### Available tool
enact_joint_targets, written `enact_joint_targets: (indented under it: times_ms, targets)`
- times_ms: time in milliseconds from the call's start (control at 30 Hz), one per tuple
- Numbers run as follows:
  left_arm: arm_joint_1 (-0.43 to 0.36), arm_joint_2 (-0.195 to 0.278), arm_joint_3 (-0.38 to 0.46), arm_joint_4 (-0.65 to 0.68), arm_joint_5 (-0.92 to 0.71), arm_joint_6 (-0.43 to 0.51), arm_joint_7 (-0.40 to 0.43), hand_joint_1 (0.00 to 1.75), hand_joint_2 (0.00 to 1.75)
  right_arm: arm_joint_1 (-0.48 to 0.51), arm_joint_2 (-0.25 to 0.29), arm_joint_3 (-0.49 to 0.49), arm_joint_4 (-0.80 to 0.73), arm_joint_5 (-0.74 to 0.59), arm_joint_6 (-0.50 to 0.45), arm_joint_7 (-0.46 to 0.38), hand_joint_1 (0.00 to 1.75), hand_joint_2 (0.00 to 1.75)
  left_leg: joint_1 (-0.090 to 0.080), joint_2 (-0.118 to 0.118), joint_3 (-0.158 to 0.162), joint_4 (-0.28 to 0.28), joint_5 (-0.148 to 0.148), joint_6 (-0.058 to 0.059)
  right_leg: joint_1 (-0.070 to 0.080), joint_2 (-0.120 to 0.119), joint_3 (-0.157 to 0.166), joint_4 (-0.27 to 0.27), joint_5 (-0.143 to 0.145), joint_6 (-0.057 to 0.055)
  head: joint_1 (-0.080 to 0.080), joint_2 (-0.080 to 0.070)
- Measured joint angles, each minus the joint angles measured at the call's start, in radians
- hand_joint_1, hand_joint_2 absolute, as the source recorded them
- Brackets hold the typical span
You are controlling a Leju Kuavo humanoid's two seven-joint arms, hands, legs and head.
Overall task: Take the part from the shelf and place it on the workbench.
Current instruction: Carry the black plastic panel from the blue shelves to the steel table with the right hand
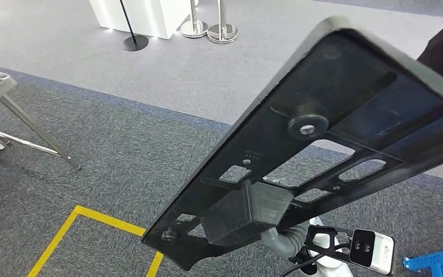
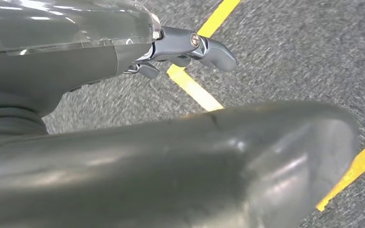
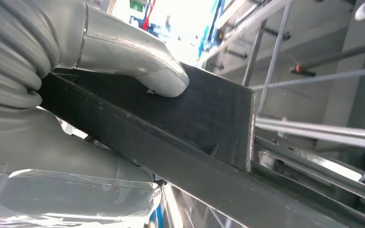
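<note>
The part (image 1: pixel 323 144) is a long, flat black panel of matte moulded plastic, ribbed on the face turned toward the head camera, with several slot-shaped cut-outs, a round boss with a pale centre, and a blocky box moulded near its lower end. It is held up in the air, tilted, running from the lower middle of the head view up to the right edge, over grey carpet (image 1: pixel 121 144).

The right hand (image 3: pixel 76 95) grips it: in the right wrist view a smooth grey thumb presses flat on the panel's dark, faintly grainy face while the fingers (image 3: pixel 66 171) close under the edge (a firm clamp across the slab).

The left hand (image 2: pixel 190 47) hangs above the carpet, its dark fingers open and holding nothing.

Yellow floor tape (image 1: pixel 86 219) marks a corner on the carpet below the panel. To the left stands a metal frame with splayed legs (image 1: pixel 23 127); farther back are chrome stanchion bases (image 1: pixel 210 29) and a white plinth (image 1: pixel 141 14). A blue bracket (image 1: pixel 435 259) lies at the lower right.
</note>
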Motion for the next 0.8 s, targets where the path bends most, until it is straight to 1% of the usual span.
enact_joint_targets:
  times_ms: [33, 67, 100, 133, 167, 200, 233, 267, 333, 367, 400, 433, 467, 500, 533, 567, 600, 633, 667, 700, 733, 767, 800]
  targets:
    - [0.000, -0.002, 0.000, 0.000, 0.000, -0.001, 0.001, 0.00, 0.00, 0.000, 0.000, 0.002, 0.003, 0.000, -0.001, 0.000, 1.75, 1.75, 0.002, 0.005, -0.027, 0.055, -0.020, -0.003, 0.001, -0.014, 0.000, 0.000, -0.001, 0.000, 0.000, 0.000]
    - [0.002, -0.004, 0.000, 0.000, -0.001, -0.002, 0.002, 0.00, 0.00, 0.000, 0.000, 0.003, 0.007, 0.000, -0.002, 0.000, 1.75, 1.75, 0.003, 0.008, -0.039, 0.081, -0.024, -0.005, 0.002, -0.026, 0.001, 0.000, -0.003, 0.000, 0.000, 0.000]
    - [0.004, -0.006, 0.000, 0.000, -0.001, -0.002, 0.002, 0.00, 0.00, 0.000, 0.000, 0.005, 0.010, 0.000, -0.003, 0.000, 1.75, 1.75, 0.004, 0.011, -0.030, 0.066, -0.007, -0.007, 0.002, -0.039, 0.002, 0.000, -0.005, 0.002, 0.000, 0.000]
    - [0.006, -0.007, 0.001, 0.000, -0.001, -0.002, 0.003, 0.00, 0.00, 0.000, 0.000, 0.007, 0.011, 0.000, -0.004, 0.000, 1.75, 1.75, 0.004, 0.018, -0.001, 0.012, 0.024, -0.007, 0.002, -0.051, 0.005, 0.001, -0.007, 0.004, 0.000, 0.000]
    - [0.006, -0.008, 0.001, 0.000, -0.001, -0.002, 0.003, 0.00, 0.00, -0.001, 0.000, 0.009, 0.012, -0.001, -0.004, 0.000, 1.75, 1.75, 0.004, 0.035, 0.039, -0.065, 0.055, -0.005, 0.003, -0.063, 0.008, 0.001, -0.010, 0.007, 0.000, 0.000]
    - [0.005, -0.008, 0.001, 0.000, -0.002, -0.003, 0.003, 0.00, 0.00, -0.002, 0.000, 0.010, 0.013, -0.001, -0.005, 0.000, 1.75, 1.75, 0.001, 0.054, 0.075, -0.132, 0.079, 0.000, 0.005, -0.074, 0.012, 0.001, -0.014, 0.011, 0.000, 0.000]
    - [0.004, -0.008, 0.001, 0.000, -0.004, -0.004, 0.003, 0.00, 0.00, -0.003, 0.000, 0.010, 0.013, -0.002, -0.006, 0.000, 1.75, 1.75, -0.002, 0.067, 0.099, -0.177, 0.093, 0.008, 0.007, -0.083, 0.015, 0.001, -0.016, 0.016, 0.000, 0.000]
    - [0.004, -0.008, 0.001, 0.000, -0.007, -0.006, 0.002, 0.00, 0.00, -0.005, 0.000, 0.011, 0.013, -0.003, -0.006, 0.000, 1.75, 1.75, -0.006, 0.074, 0.109, -0.199, 0.096, 0.015, 0.009, -0.091, 0.018, 0.002, -0.019, 0.022, 0.000, 0.000]
    - [0.007, -0.009, 0.001, 0.000, -0.012, -0.009, 0.000, 0.00, 0.00, -0.010, -0.001, 0.011, 0.014, -0.005, -0.007, 0.000, 1.75, 1.75, -0.010, 0.057, 0.108, -0.201, 0.096, 0.030, 0.009, -0.106, 0.022, 0.001, -0.021, 0.032, 0.000, 0.000]
    - [0.010, -0.009, 0.001, 0.000, -0.014, -0.011, -0.001, 0.00, 0.00, -0.014, -0.001, 0.011, 0.015, -0.006, -0.007, 0.000, 1.75, 1.75, -0.009, 0.047, 0.109, -0.204, 0.097, 0.035, 0.007, -0.102, 0.024, 0.003, -0.025, 0.038, 0.000, 0.000]
    - [0.011, -0.009, 0.001, 0.000, -0.015, -0.012, -0.003, 0.00, 0.00, -0.019, -0.001, 0.012, 0.016, -0.006, -0.007, 0.000, 1.75, 1.75, -0.007, 0.038, 0.111, -0.208, 0.100, 0.041, 0.005, -0.082, 0.020, 0.015, -0.035, 0.044, 0.000, 0.000]
    - [0.009, -0.009, 0.001, 0.000, -0.015, -0.013, -0.005, 0.00, 0.00, -0.025, -0.001, 0.012, 0.018, -0.006, -0.007, 0.000, 1.75, 1.75, -0.004, 0.028, 0.113, -0.211, 0.103, 0.046, 0.003, -0.054, 0.006, 0.048, -0.056, 0.049, 0.000, 0.000]
    - [0.006, -0.009, 0.001, 0.000, -0.015, -0.014, -0.007, 0.00, 0.00, -0.031, -0.002, 0.012, 0.021, -0.006, -0.008, 0.000, 1.75, 1.75, -0.004, 0.017, 0.114, -0.213, 0.105, 0.050, 0.000, -0.022, -0.021, 0.103, -0.085, 0.052, 0.000, 0.000]
    - [0.002, -0.009, 0.001, 0.000, -0.015, -0.014, -0.008, 0.00, 0.00, -0.036, -0.002, 0.012, 0.025, -0.006, -0.009, 0.000, 1.75, 1.75, -0.005, 0.006, 0.113, -0.213, 0.105, 0.052, -0.001, 0.001, -0.058, 0.174, -0.117, 0.053, 0.000, 0.000]
    - [-0.002, -0.010, 0.001, 0.000, -0.015, -0.015, -0.010, 0.00, 0.00, -0.040, -0.002, 0.013, 0.032, -0.006, -0.010, 0.000, 1.75, 1.75, -0.006, -0.007, 0.112, -0.212, 0.106, 0.054, -0.001, 0.011, -0.095, 0.243, -0.142, 0.053, 0.000, 0.000]
    - [-0.003, -0.011, 0.001, 0.000, -0.015, -0.016, -0.011, 0.00, 0.00, -0.045, -0.003, 0.013, 0.039, -0.007, -0.010, 0.000, 1.75, 1.75, -0.007, -0.020, 0.112, -0.212, 0.106, 0.056, -0.001, 0.014, -0.122, 0.288, -0.148, 0.053, 0.000, 0.000]
    - [-0.004, -0.011, 0.001, 0.000, -0.015, -0.017, -0.013, 0.00, 0.00, -0.051, -0.003, 0.014, 0.046, -0.008, -0.011, 0.000, 1.75, 1.75, -0.008, -0.034, 0.112, -0.211, 0.106, 0.056, -0.001, 0.016, -0.131, 0.296, -0.135, 0.051, 0.000, 0.000]
    - [-0.003, -0.012, 0.001, 0.000, -0.016, -0.017, -0.014, 0.00, 0.00, -0.059, -0.003, 0.015, 0.054, -0.010, -0.012, 0.001, 1.75, 1.75, -0.008, -0.048, 0.113, -0.210, 0.105, 0.055, -0.001, 0.020, -0.120, 0.263, -0.104, 0.048, 0.000, 0.000]
    - [-0.003, -0.012, 0.001, 0.000, -0.017, -0.017, -0.017, 0.00, 0.00, -0.071, -0.003, 0.016, 0.065, -0.013, -0.012, 0.001, 1.75, 1.75, -0.008, -0.062, 0.114, -0.208, 0.105, 0.054, -0.001, 0.033, -0.094, 0.200, -0.062, 0.044, 0.000, 0.000]
    - [-0.004, -0.014, 0.001, 0.000, -0.019, -0.017, -0.020, 0.00, 0.00, -0.087, -0.003, 0.019, 0.079, -0.016, -0.012, 0.001, 1.75, 1.75, -0.008, -0.075, 0.113, -0.206, 0.104, 0.053, -0.002, 0.063, -0.065, 0.130, -0.027, 0.039, 0.000, 0.000]
    - [-0.007, -0.016, 0.001, 0.000, -0.021, -0.017, -0.023, 0.00, 0.00, -0.107, -0.002, 0.023, 0.096, -0.018, -0.010, 0.000, 1.75, 1.75, -0.008, -0.088, 0.110, -0.203, 0.104, 0.049, -0.004, 0.090, -0.042, 0.071, -0.003, 0.036, 0.000, 0.000]
    - [-0.010, -0.018, 0.001, 0.000, -0.023, -0.018, -0.027, 0.00, 0.00, -0.129, -0.002, 0.029, 0.115, -0.018, -0.009, 0.001, 1.75, 1.75, -0.006, -0.100, 0.105, -0.201, 0.104, 0.044, -0.004, 0.111, -0.028, 0.034, 0.008, 0.034, 0.000, 0.000]
    - [-0.012, -0.020, 0.001, 0.000, -0.025, -0.018, -0.029, 0.00, 0.00, -0.150, 0.000, 0.037, 0.134, -0.018, -0.007, 0.001, 1.75, 1.75, -0.004, -0.112, 0.100, -0.201, 0.105, 0.038, -0.004, 0.120, -0.024, 0.020, 0.007, 0.032, 0.000, 0.000]
